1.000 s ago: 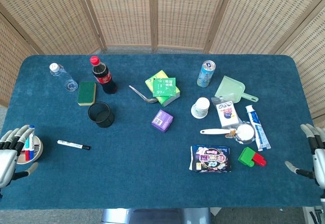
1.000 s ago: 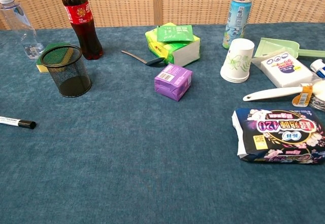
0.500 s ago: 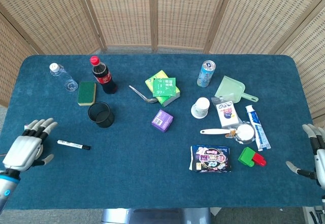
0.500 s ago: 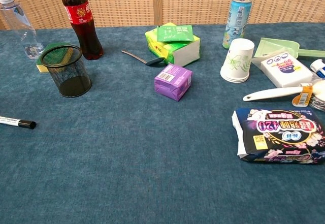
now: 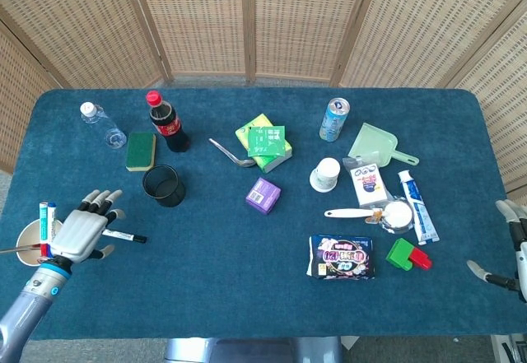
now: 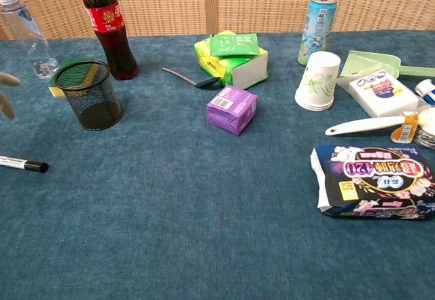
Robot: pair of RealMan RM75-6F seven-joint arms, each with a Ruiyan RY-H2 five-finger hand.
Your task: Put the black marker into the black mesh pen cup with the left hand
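Chest view: "420" on dark pack [image 6: 370, 179]; left hand [image 5: 81, 231] splayed, empty, above black marker [image 5: 123, 235].

A staged test setup, not a lived-in room. Woven folding screens [image 5: 247, 17] wall off a blue-carpeted surface [image 5: 206, 289]. Unrelated household goods lie scattered across it.

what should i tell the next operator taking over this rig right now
Left hand: open, fingers spread, above the white end of the black marker, not gripping it.
Right hand: open at the table's right edge, holding nothing.
Black marker: flat on the cloth, black cap pointing right, in front of the black mesh pen cup.
Pen cup: upright, nothing visible inside, beside the cola bottle and green sponge.
Done: only the reach toward the marker.
Left: grip the marker with the left hand, lift it, carry it to the cup, drop it in.
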